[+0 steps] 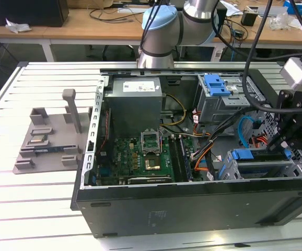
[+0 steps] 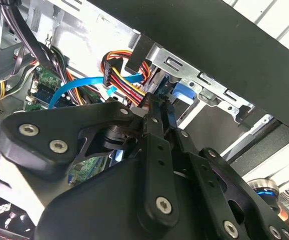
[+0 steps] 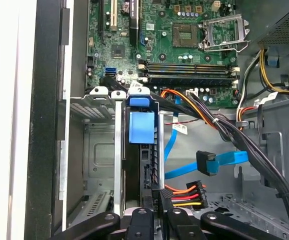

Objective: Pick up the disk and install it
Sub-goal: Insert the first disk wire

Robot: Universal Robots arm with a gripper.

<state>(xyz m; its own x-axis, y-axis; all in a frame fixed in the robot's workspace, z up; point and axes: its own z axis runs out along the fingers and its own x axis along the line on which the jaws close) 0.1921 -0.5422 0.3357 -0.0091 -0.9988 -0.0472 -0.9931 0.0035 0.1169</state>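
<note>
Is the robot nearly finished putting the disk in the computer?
Nearly, it seems. Done: the disk is picked up and stands on edge inside the metal drive bay in the first wrist view. In hand: the gripper is at its near end, jaws apparently closed on it. Left: it hasn't let go, and I can't tell whether the disk is pushed fully home.
</note>
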